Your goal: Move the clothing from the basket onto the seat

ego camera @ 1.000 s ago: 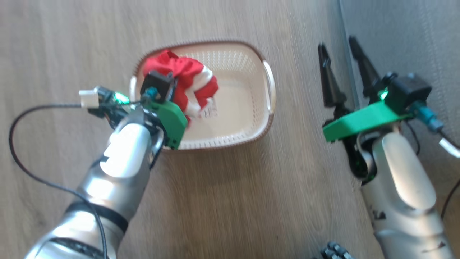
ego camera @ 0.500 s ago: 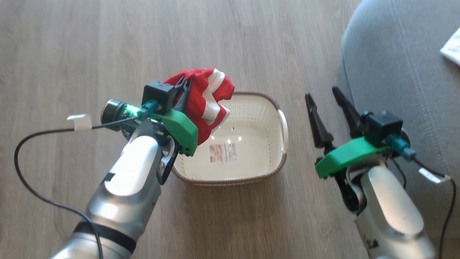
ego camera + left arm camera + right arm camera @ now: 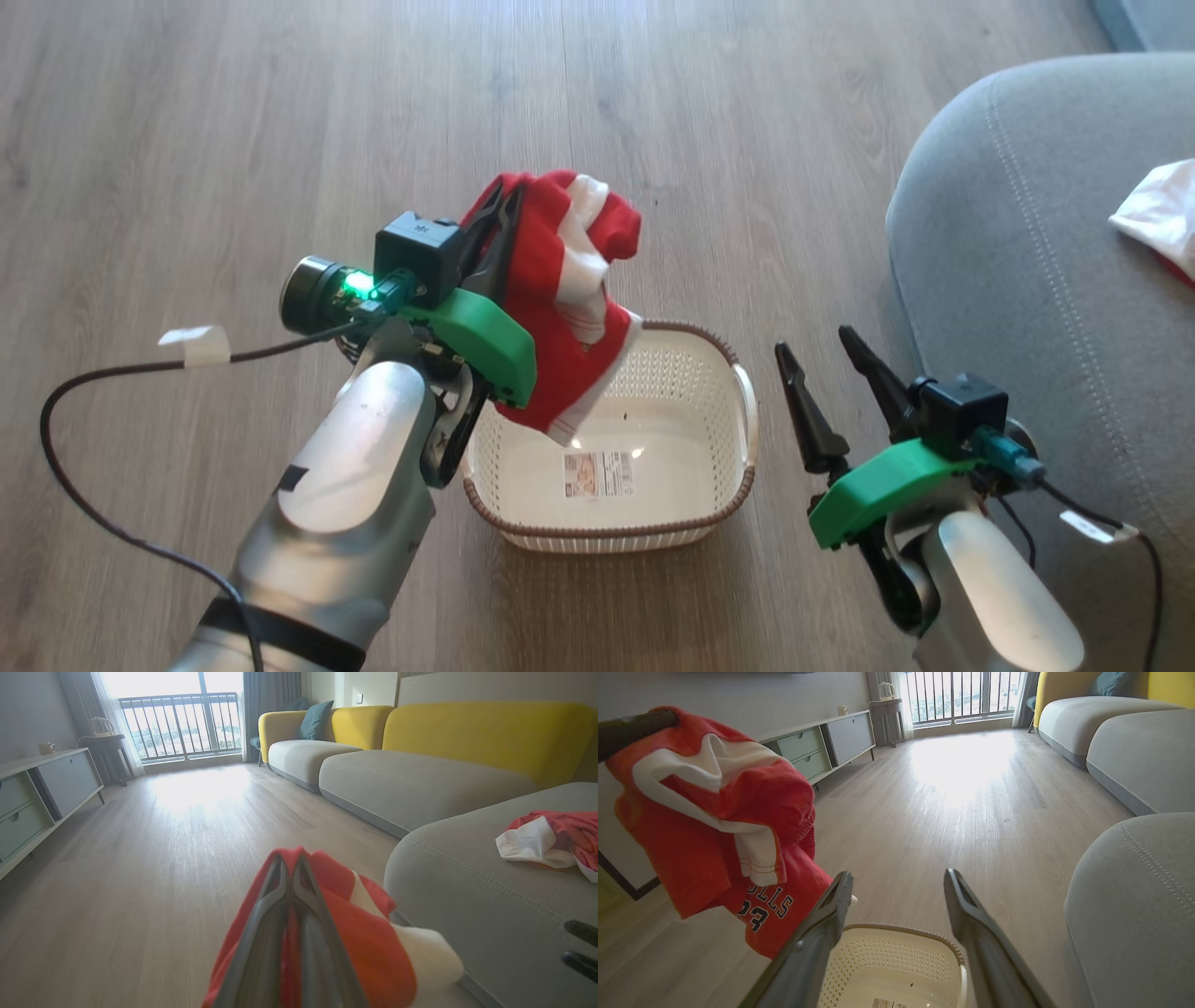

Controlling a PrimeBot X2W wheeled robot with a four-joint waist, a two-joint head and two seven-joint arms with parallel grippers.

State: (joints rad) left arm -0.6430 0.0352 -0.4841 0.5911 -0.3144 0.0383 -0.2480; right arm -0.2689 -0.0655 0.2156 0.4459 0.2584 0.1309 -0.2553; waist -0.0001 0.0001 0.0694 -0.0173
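The left fingers (image 3: 498,213) are pressed together on a fold of the clothing (image 3: 569,317), a red and white garment hanging above the basket (image 3: 742,420), its lower hem seemingly clear of the rim. The right fingers (image 3: 801,406) stand spread wide, holding nothing, between the basket and the seat (image 3: 1018,299), where another red and white garment (image 3: 1153,210) lies.

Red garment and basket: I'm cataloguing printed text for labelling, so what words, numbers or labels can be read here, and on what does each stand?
"LLS": dark pale-edged letters on the red garment, right wrist view; the start of the word is cut off by a fold.
"23": just below those letters, on the same garment.
Label sticker on the floor of the basket: its print is too small to read.
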